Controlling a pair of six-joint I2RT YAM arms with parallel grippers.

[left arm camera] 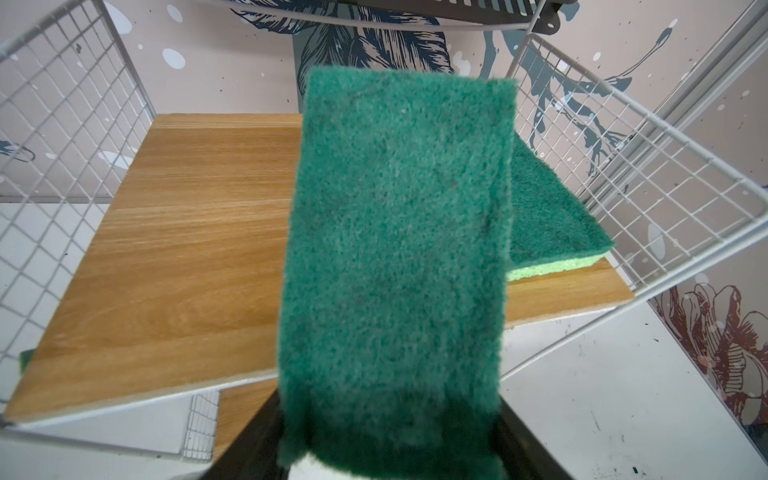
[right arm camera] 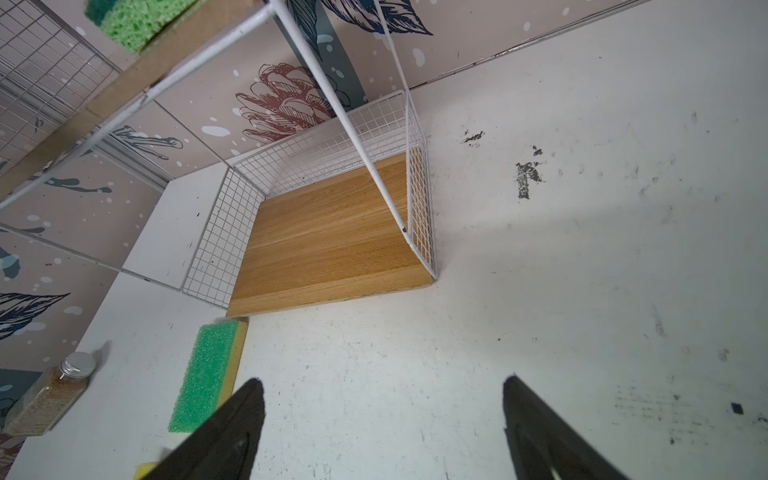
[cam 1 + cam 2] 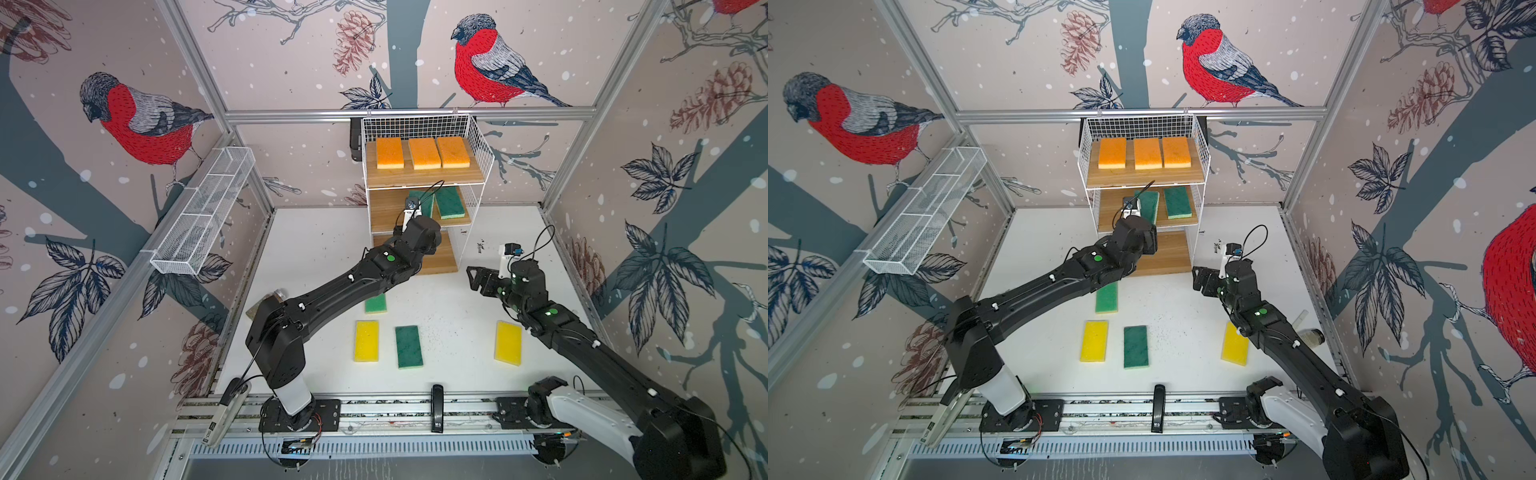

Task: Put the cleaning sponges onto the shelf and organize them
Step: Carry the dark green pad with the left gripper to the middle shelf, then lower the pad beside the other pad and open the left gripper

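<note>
One green sponge [image 1: 395, 249] is hanging by its end from the left gripper [image 1: 386, 444], jaws pinching it about half open, apparently just above the middle board [image 1: 187, 249] of the shelf [image 3: 480, 141]. It is lining up left of the shelved green sponge [image 1: 548, 216], presumably so colours are grouping by tier. Rightward, the right gripper [image 2: 382, 380] is hovering wide open and empty near the bottom board [image 2: 332, 249], leaving the shelf front free.

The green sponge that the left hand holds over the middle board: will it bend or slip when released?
The held green sponge seems soft yet fairly stiff: it juts out over the middle board with little sag. Its rough scouring face probably resists slipping. Flat and likely light, it should lie still, not roll.
</note>
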